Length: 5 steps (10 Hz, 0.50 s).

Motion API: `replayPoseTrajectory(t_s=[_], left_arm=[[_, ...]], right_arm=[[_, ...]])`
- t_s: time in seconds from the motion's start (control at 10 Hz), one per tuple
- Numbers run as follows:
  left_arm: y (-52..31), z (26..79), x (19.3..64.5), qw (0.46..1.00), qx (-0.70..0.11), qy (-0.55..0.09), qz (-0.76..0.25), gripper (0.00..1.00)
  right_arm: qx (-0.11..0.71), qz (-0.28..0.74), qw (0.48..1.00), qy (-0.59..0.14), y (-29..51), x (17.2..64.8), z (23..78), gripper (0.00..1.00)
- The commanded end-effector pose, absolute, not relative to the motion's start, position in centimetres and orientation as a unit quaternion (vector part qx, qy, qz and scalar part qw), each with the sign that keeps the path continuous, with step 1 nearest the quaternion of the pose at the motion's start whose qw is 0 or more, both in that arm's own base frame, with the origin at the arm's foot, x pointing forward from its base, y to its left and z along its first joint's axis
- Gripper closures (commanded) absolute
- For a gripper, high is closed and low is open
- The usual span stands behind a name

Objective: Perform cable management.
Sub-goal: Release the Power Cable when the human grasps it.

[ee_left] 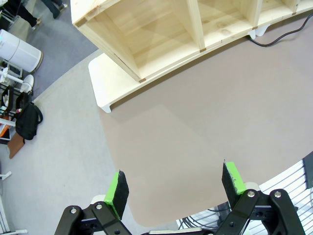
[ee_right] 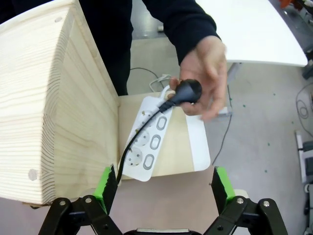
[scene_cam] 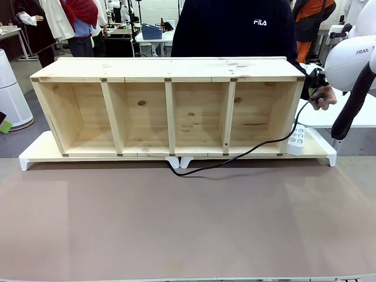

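brown matting covers the counter (scene_cam: 176, 223), where a four-bay wooden shelf (scene_cam: 167, 106) lies on its side across two low white risers (scene_cam: 35, 154). ahead of the right tool (ee_right: 164, 188), whose green-padded fingers stand spread with nothing between them, a person's hand (ee_right: 208, 73) holds the chunky plug (ee_right: 187, 91) of the cable (scene_cam: 235, 160) in the air above a white power strip (ee_right: 146, 142). that strip rests on the riser just beside the shelf's end wall, close in front of the tool. from the plug the black cable drops past the strip and close by one green pad; in the front view it runs along the counter before the shelf toward the gap between the risers. the left tool (ee_left: 176, 188), also spread and empty, hangs over bare matting, the shelf's far end well ahead of it.
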State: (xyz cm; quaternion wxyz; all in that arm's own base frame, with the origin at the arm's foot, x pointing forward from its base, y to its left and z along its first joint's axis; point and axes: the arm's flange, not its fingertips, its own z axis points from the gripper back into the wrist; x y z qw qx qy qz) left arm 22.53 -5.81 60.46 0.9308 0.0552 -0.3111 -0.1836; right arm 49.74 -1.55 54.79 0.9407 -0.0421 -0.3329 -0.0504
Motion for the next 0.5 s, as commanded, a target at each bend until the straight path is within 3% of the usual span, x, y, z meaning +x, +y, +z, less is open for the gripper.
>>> replayPoseTrajectory(t_s=[0.0,0.4], left_arm=[[-5.77,60.43,22.5,0.931,0.053,-0.311,-0.185,0.0],[-5.77,60.43,22.5,0.931,0.053,-0.311,-0.185,0.0]], right_arm=[[-0.036,-0.055,0.941,-0.331,-1.54,49.81,54.64,0.0],[-0.036,-0.055,0.941,-0.331,-1.54,49.81,54.64,0.0]])
